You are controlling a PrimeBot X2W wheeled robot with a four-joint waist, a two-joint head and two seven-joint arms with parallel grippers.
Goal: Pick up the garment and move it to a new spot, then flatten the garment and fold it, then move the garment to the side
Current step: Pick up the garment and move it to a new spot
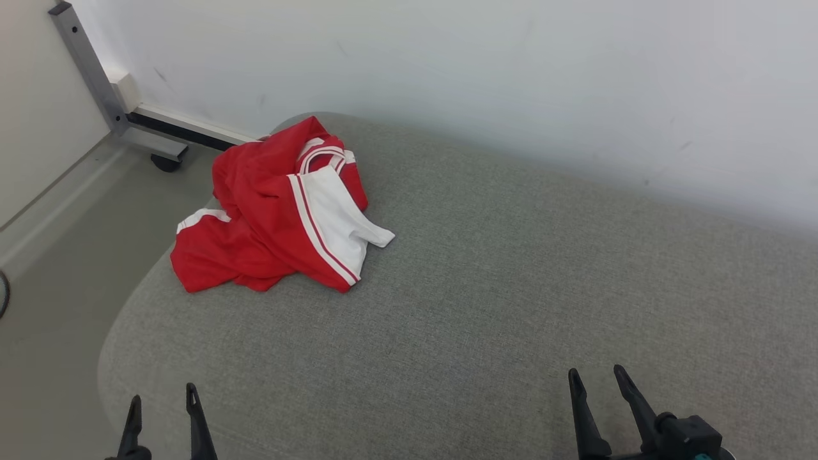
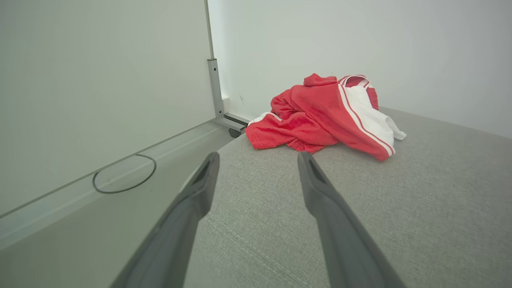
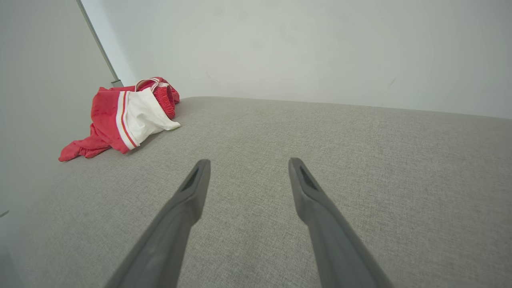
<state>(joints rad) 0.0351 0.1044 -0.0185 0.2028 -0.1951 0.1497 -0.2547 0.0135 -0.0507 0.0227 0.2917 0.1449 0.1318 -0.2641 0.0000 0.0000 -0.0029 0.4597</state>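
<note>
A red garment (image 1: 268,211) with white panels and stripes lies crumpled in a heap at the far left end of the grey cushioned surface (image 1: 511,287). The same garment (image 2: 320,116) shows ahead in the left wrist view, and the garment (image 3: 124,116) sits far left in the right wrist view. My left gripper (image 1: 162,399) stands open at the near left edge, well short of the heap. At the near right, my right gripper (image 1: 595,378) is open too, with nothing between its fingers. Both grippers (image 2: 258,158) (image 3: 247,165) hover over bare fabric.
A white wall (image 1: 511,76) runs behind the surface. On the floor at the left stands a grey metal frame (image 1: 102,83) with a caster wheel (image 1: 165,163), and a dark cable loop (image 2: 124,176) lies nearby. The surface's rounded left edge drops off to the floor.
</note>
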